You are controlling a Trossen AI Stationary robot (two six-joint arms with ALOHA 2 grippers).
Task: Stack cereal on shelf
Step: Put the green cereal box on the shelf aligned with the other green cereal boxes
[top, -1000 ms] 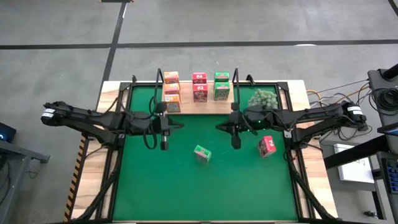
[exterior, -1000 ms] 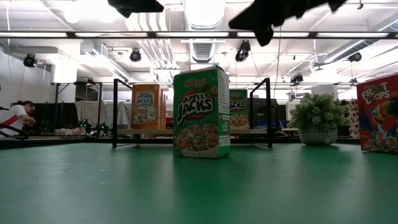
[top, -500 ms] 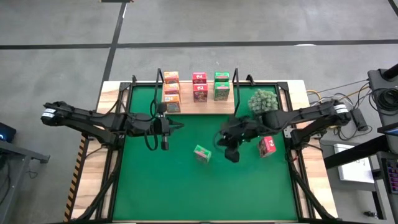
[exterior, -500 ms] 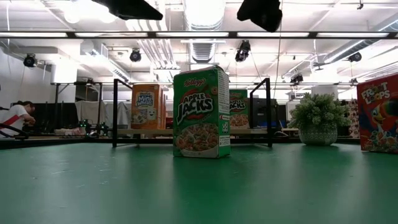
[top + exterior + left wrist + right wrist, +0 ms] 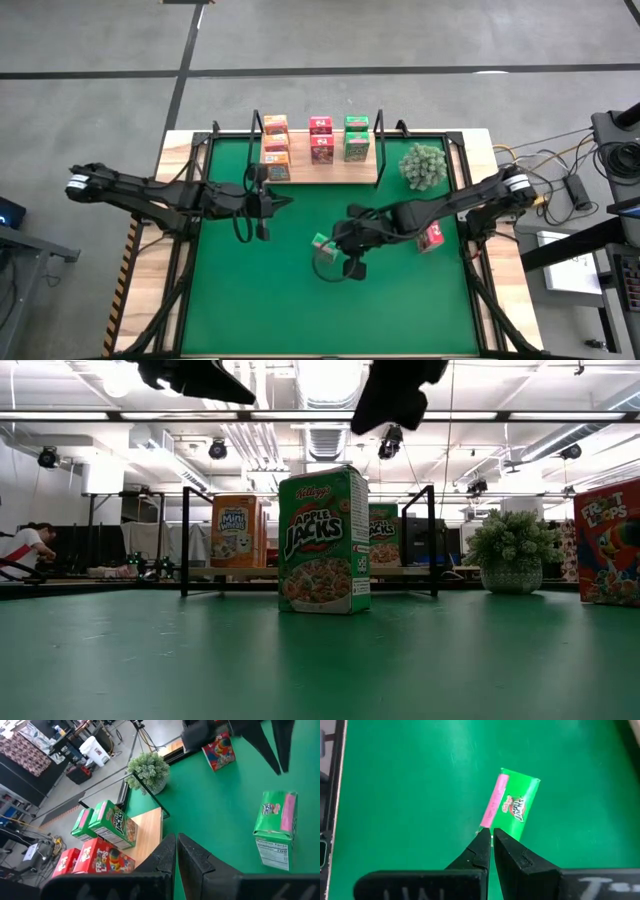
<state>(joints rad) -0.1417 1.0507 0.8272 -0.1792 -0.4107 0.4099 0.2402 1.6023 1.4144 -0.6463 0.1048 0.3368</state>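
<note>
Above the green box (image 5: 322, 243) standing loose mid-bench, right hand (image 5: 350, 268) hangs with fingers pressed together, apparently lining up a grasp for the shelf (image 5: 318, 168); left hand (image 5: 262, 232), likewise closed, waits nearby.

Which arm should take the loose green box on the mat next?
Right. Its tool hangs by the green box, closed fingers pointing down at its top in its wrist view. The left tool sits farther off, nearer the shelf.
</note>
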